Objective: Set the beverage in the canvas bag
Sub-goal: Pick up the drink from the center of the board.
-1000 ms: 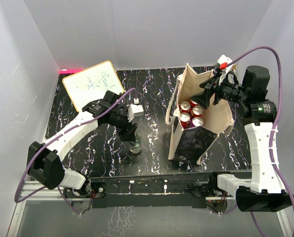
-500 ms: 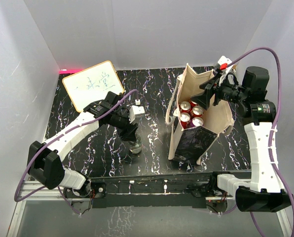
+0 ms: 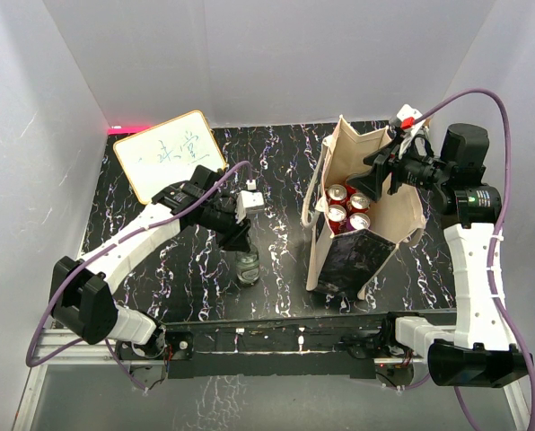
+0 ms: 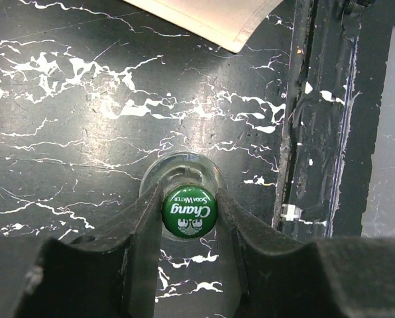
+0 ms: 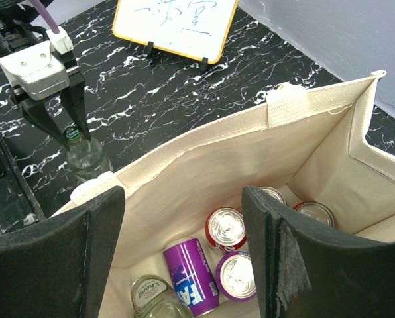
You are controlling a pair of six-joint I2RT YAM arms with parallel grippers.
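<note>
1. Closing in over the last second, the left gripper (image 3: 241, 245) now clamps the bottle (image 3: 247, 267), which stands left of the canvas bag (image 3: 339, 157); red cans (image 3: 337, 192) sit inside the bag.
2. Left wrist: fingers (image 4: 141, 238) pinch the bottle's green cap (image 4: 189, 212).
3. Right wrist: the right gripper (image 5: 183, 199) gapes over the bag, revealing a purple can (image 5: 191, 275) and a second bottle (image 5: 148, 291).

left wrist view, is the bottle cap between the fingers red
No, the bottle cap is green with white Chang lettering on it.
</note>
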